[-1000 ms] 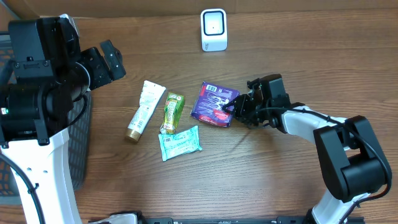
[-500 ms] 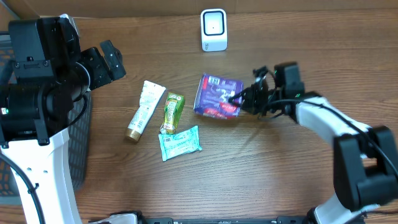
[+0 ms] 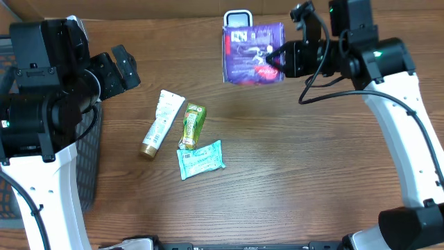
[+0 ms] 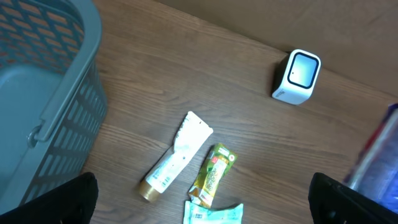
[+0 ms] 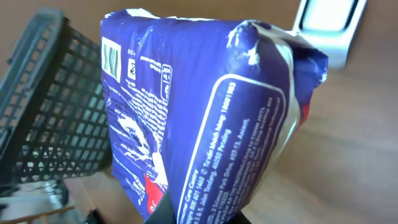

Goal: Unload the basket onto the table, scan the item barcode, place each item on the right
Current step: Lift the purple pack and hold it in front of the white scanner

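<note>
A purple packet hangs above the table at the back, upright, and covers most of the white scanner behind it. My right gripper is shut on the packet's right edge. In the right wrist view the purple packet fills the frame, pinched at the bottom by the right gripper, with the scanner beyond it at the top right. My left gripper stays at the far left, open and holding nothing. The left wrist view shows the scanner and the packet's edge.
A white tube, a green sachet and a mint-green packet lie left of the table's centre. A grey mesh basket stands at the left edge, below the left arm.
My right gripper closed on the purple packet, lifted it off the table and carried it back, up in front of the scanner. The left arm has not moved.
</note>
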You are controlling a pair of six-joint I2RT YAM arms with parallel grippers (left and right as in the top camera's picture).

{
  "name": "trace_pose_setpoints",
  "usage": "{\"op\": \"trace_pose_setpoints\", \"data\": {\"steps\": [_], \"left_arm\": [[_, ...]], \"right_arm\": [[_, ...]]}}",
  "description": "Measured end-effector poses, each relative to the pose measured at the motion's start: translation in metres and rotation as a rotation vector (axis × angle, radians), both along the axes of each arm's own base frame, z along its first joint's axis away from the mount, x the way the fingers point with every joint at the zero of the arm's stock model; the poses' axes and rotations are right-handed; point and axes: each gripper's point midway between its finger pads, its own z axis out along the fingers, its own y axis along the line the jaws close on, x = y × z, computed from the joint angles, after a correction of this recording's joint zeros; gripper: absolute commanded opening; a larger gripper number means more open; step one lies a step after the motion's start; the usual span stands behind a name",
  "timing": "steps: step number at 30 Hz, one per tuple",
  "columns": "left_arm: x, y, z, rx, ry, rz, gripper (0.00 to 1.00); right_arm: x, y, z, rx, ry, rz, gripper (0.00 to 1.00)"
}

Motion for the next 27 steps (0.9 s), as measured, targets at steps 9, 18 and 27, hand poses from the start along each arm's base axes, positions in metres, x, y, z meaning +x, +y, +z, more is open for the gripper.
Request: {"op": "trace_pose_setpoints", "data": {"steps": [9,18,27], "left_arm": [[0.0,0.0,0.0,0.0,0.0,0.0,1.0],[0.001,0.0,-0.003,-0.001,0.011,0.0,1.0],[0.002,0.0,-0.004,-0.001,0.016,0.0,0.99]], "right_arm": [[-0.004,0.007,0.003,-0.05,-0.051,0.03,0.04],[0.008,-0.007,0.011,-0.102,-0.07,-0.072,0.03],[0.059,-0.05,0.138,-0.342,-0.574,-0.506,0.04]]}}
